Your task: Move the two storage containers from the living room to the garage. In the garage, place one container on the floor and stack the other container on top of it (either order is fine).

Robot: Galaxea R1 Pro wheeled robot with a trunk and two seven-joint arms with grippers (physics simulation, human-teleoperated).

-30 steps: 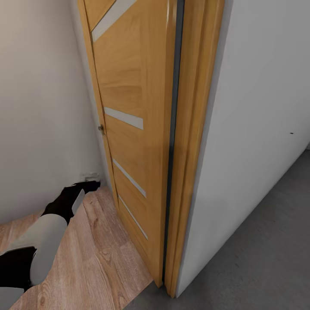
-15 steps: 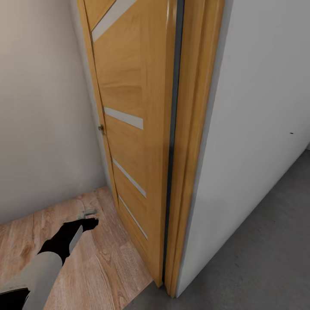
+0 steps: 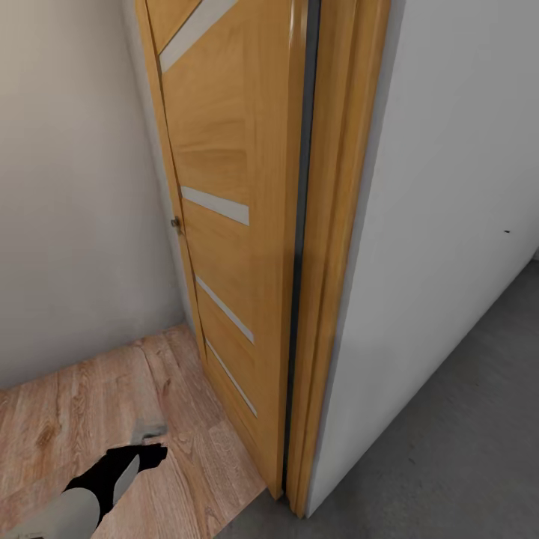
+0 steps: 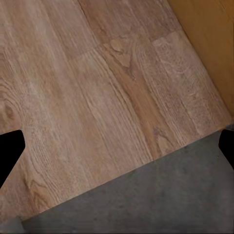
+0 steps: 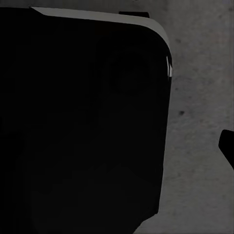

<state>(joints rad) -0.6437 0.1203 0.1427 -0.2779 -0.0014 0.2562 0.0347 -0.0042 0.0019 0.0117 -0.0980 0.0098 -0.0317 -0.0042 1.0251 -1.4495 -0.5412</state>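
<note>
The two storage containers are out of view. My left gripper point(image 3: 148, 445) hangs low over the light wood floor point(image 3: 82, 389) by the open orange door point(image 3: 232, 224). In the left wrist view the left gripper point(image 4: 117, 148) is open and empty, its fingertips point(image 4: 9, 152) far apart over the seam where wood meets the grey concrete floor point(image 4: 146, 200). In the right wrist view the right gripper point(image 5: 117, 148) shows one fingertip point(image 5: 227, 145) at the picture's edge, set wide and holding nothing. The garage's concrete floor point(image 3: 464, 449) lies right of the doorway.
The door with frosted strips stands open against its frame point(image 3: 329, 262), at an angle just ahead. A white wall point(image 3: 449, 187) runs to the right and a plain wall point(image 3: 67, 187) closes the left corner. A large black part of the robot point(image 5: 83, 122) covers most of the right wrist view.
My left arm has drawn back and down from the wall's foot toward the picture's bottom edge. The door, walls and camera have stayed put.
</note>
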